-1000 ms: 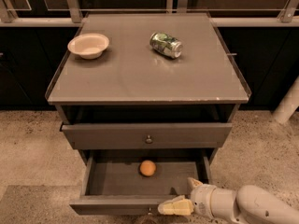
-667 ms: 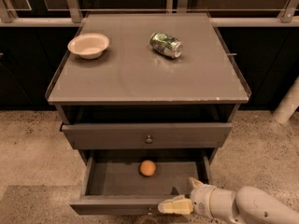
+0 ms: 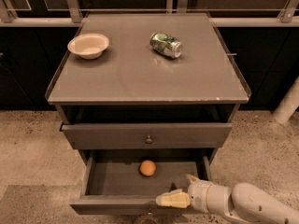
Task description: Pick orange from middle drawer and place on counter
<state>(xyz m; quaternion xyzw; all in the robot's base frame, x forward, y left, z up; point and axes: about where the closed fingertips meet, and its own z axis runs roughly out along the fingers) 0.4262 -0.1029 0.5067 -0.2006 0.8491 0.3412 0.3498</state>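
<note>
At the left of the counter (image 3: 131, 80) a pale bowl (image 3: 88, 45) is sitting, a green-and-silver can (image 3: 166, 45) is lying on its side further right, and below them the middle drawer (image 3: 112, 204) is standing pulled out with the orange (image 3: 147, 168) resting on its floor near the back, about mid-width. Right of the fruit, the gripper (image 3: 175, 190) is hovering at the drawer's front rim, jaws spread and holding nothing, so reaching for the orange seems to be the step in hand. The next move is likely calling for travel left and deeper in, until the jaws are straddling the fruit.
</note>
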